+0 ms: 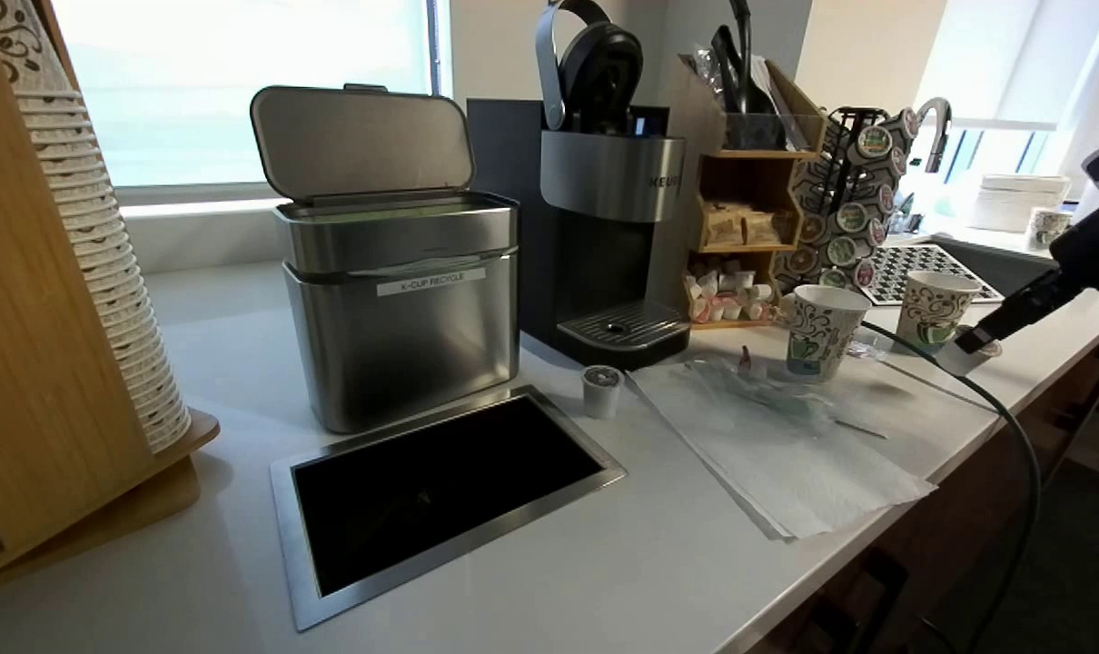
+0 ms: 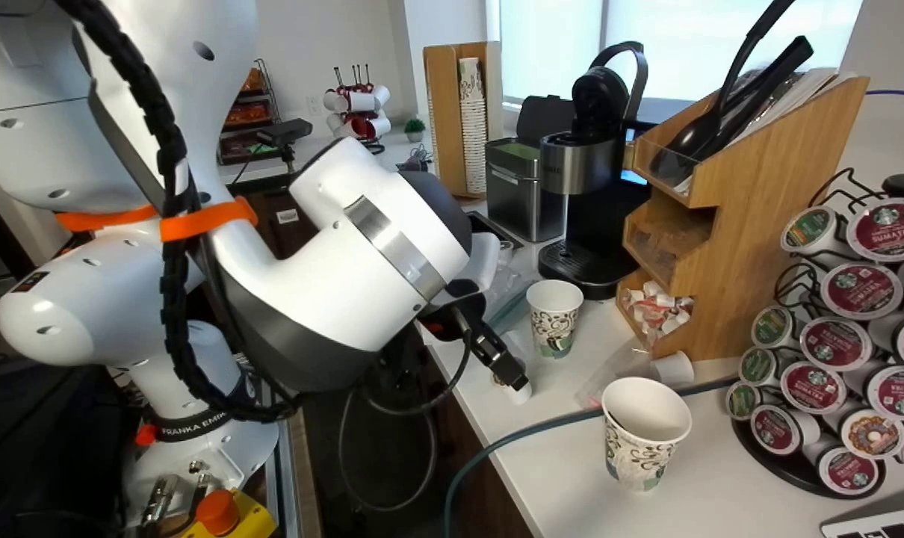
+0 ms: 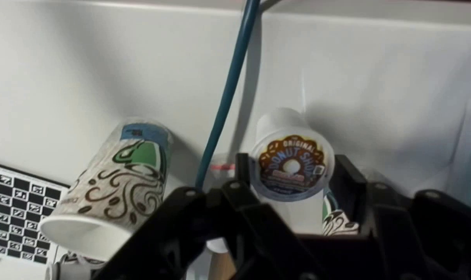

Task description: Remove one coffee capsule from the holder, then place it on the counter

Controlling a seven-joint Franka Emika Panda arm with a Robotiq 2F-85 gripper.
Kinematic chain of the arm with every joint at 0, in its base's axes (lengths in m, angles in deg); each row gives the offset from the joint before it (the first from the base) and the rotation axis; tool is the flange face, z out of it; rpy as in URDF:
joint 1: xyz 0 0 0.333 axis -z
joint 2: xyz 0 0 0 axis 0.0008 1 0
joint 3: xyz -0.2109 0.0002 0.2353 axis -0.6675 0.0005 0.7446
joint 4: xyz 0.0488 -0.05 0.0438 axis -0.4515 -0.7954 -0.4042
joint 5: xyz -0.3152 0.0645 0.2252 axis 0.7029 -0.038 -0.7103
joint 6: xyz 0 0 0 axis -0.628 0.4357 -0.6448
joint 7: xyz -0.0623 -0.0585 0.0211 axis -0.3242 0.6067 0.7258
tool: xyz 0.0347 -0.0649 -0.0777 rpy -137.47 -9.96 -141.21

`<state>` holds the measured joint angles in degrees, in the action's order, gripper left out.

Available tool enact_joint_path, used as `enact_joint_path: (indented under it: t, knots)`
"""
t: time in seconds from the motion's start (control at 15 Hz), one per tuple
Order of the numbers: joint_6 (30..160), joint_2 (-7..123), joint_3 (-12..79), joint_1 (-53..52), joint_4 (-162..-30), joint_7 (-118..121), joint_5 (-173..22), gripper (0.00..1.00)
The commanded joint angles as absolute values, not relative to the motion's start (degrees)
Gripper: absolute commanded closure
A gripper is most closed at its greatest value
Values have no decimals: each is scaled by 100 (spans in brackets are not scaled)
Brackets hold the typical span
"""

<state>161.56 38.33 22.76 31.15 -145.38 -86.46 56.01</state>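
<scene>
Capsule (image 3: pixel 292 167) pinched in my fingers (image 3: pixel 348 175)

I hold it tilted over the counter (image 3: pixel 375 70); whether it touches, I cannot tell. In the wrist view a cup (image 3: pixel 118 182) stands left of my fingers; the holder (image 1: pixel 842 173) is well apart from them.

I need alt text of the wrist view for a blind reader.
An Original Donut Shop coffee capsule is between the fingers of the claw, with the white counter behind. At left, a teal cable, a patterned paper cup and a checkered board.
</scene>
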Motion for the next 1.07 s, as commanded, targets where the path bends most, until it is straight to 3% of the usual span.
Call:
enact_joint_path:
  t: [0.0, 0.67, 1.0]
  knots:
    - [16864, 4095, 2296, 3298, -14062, -9189, 6495, 71]
    - [17936, 5059, 2314, 2854, -12918, -10022, 6614, 71]
    - [17938, 5646, 1488, 1742, -12693, -10202, 6612, 71]
